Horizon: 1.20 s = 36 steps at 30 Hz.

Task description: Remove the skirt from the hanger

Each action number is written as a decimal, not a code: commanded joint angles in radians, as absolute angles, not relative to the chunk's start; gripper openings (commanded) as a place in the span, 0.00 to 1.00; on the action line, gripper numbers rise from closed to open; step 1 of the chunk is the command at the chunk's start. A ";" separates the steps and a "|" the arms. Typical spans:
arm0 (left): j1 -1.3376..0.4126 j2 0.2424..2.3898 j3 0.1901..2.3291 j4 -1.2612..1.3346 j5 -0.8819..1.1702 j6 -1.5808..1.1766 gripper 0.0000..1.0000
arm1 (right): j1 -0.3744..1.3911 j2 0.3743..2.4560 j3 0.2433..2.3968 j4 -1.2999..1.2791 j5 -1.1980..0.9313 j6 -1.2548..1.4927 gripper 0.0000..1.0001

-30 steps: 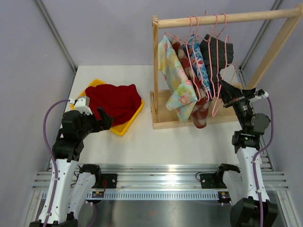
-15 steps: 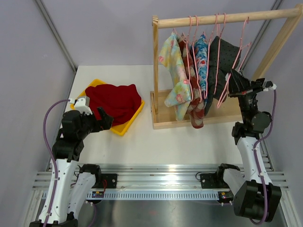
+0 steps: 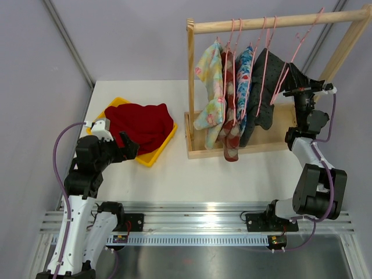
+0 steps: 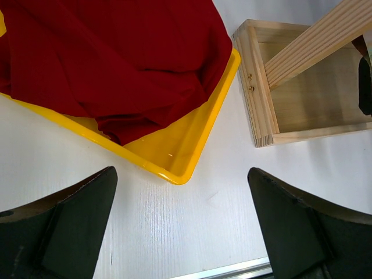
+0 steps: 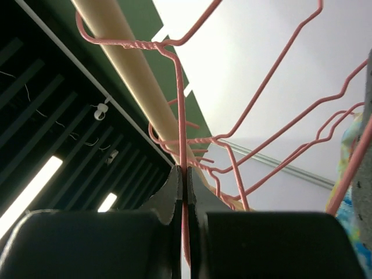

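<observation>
right jaws: clenched on pink hanger [image 5: 182, 145] hooked over wooden rod [image 5: 125, 49] | black skirt [image 3: 264, 87] hanging on rod | left jaws: released, over bench [image 4: 203, 221] by yellow tray [image 4: 192, 145]

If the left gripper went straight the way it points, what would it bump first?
Most likely the yellow tray: the open left gripper aims at its near corner, beside the red cloth. It tilts downward, so it may touch the table just before the tray; depth is unclear.
</observation>
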<state>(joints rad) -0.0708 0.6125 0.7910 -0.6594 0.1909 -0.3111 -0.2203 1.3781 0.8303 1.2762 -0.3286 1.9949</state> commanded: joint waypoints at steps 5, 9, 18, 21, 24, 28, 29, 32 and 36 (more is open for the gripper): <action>-0.072 0.617 0.787 -0.623 0.201 -0.301 0.99 | -0.248 1.402 0.829 1.514 -0.285 2.180 0.00; -0.072 0.618 0.787 -0.623 0.201 -0.301 0.99 | -0.279 1.359 0.727 1.535 -0.287 2.201 0.00; -0.072 0.617 0.787 -0.623 0.203 -0.299 0.99 | -0.514 1.175 0.637 1.412 -0.435 2.241 0.97; -0.072 0.615 0.787 -0.623 0.204 -0.299 0.99 | -0.627 1.106 0.652 1.338 -0.547 2.218 1.00; -0.072 0.617 0.787 -0.623 0.206 -0.299 0.99 | -0.695 1.033 0.687 1.173 -0.664 2.140 0.99; -0.072 0.615 0.787 -0.623 0.206 -0.299 0.99 | -0.695 0.928 0.810 0.770 -0.808 1.868 0.98; -0.072 0.612 0.787 -0.621 0.207 -0.299 0.99 | -0.689 0.914 0.910 0.661 -0.828 1.688 0.98; -0.072 0.615 0.787 -0.621 0.215 -0.299 0.99 | -0.644 0.894 1.165 0.107 -0.819 1.277 0.98; -0.072 0.618 0.787 -0.620 0.218 -0.299 0.99 | -0.598 0.946 1.348 -0.244 -0.759 1.063 0.97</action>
